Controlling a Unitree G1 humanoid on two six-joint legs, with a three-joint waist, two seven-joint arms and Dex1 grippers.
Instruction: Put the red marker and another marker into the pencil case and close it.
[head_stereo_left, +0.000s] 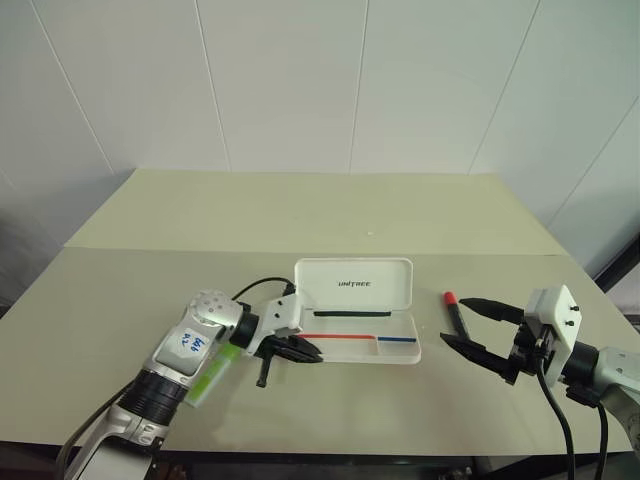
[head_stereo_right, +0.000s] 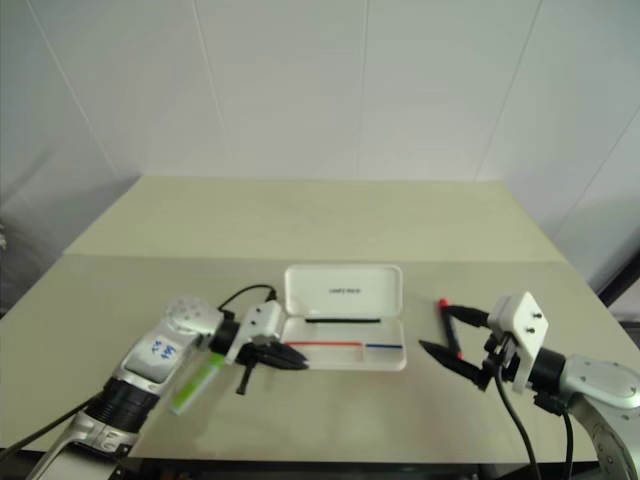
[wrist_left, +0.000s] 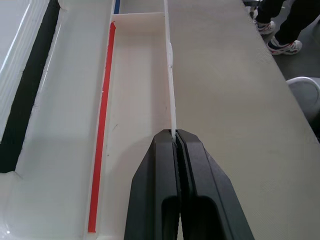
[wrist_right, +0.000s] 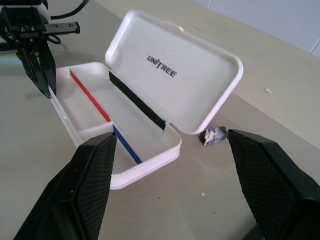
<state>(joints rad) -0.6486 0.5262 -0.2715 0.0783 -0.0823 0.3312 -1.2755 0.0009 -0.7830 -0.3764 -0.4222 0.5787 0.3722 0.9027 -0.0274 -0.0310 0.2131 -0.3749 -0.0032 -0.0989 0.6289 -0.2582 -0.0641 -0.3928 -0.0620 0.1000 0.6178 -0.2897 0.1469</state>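
Note:
The white pencil case (head_stereo_left: 352, 285) lies open at the table's middle, lid upright and tray (head_stereo_left: 400, 355) empty, with a red and a blue stripe inside. My left gripper (head_stereo_left: 305, 350) is shut, and its fingertips (wrist_left: 173, 132) sit at the left end of the tray's front wall. The lime-green highlighter (head_stereo_left: 212, 372) lies on the table by my left forearm. Right of the case lies the red marker (head_stereo_left: 456, 312), its red cap pointing away from me. My right gripper (head_stereo_left: 453, 320) stands wide open and holds nothing, its fingertips close to that marker and facing the case (wrist_right: 150, 95).
A small crumpled grey scrap (wrist_right: 214, 135) lies just behind the case's right end. The beige table (head_stereo_left: 300, 215) stretches back to a white wall. Past the table's near edge, a person's shoes (wrist_left: 282, 45) stand on the floor.

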